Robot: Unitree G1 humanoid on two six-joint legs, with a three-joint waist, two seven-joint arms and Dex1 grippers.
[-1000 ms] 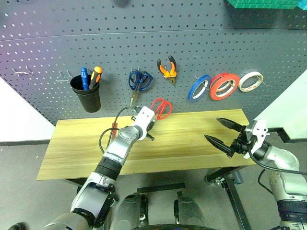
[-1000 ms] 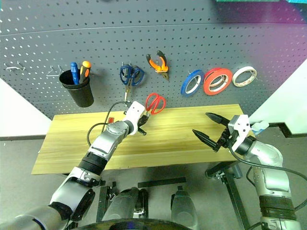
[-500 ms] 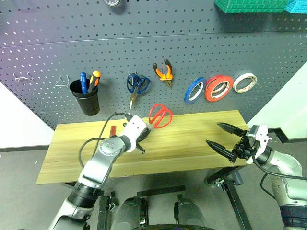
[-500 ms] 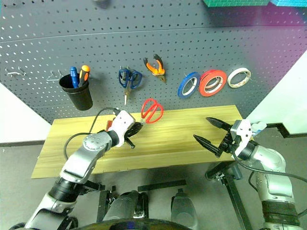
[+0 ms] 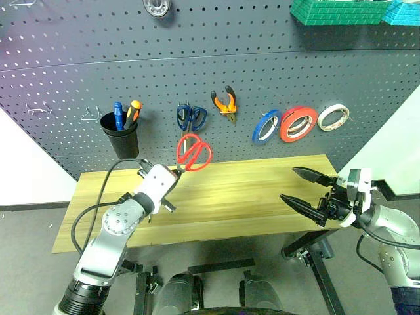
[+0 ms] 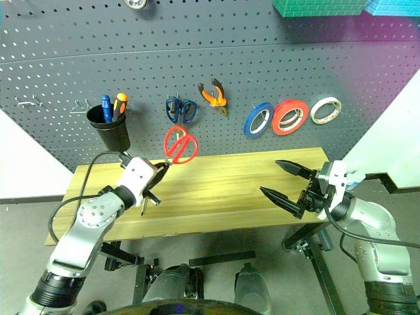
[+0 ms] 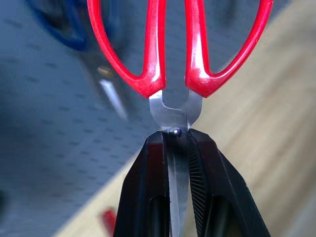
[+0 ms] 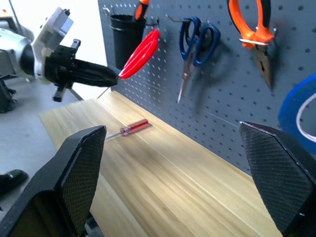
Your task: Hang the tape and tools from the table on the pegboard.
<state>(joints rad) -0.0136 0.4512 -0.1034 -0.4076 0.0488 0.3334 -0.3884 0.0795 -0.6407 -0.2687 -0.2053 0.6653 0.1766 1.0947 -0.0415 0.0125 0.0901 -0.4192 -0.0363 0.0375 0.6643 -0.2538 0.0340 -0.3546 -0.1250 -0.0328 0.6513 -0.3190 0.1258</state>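
Gripping the red-handled scissors (image 5: 193, 151) by the blades, the left gripper (image 5: 172, 173) raises them before the pegboard (image 5: 262, 65), above the bench (image 5: 249, 197); right gripper (image 5: 307, 191) released. Risk: the smooth blades may slip while the handle is hooked.

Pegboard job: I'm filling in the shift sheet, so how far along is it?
Done: the red tape and orange-handled pliers hang on the pegboard. In hand: the left gripper is shut on the blades of the red-handled scissors, held off the table. Left: hanging them, then the red-handled screwdriver lying on the table. The right gripper is open.
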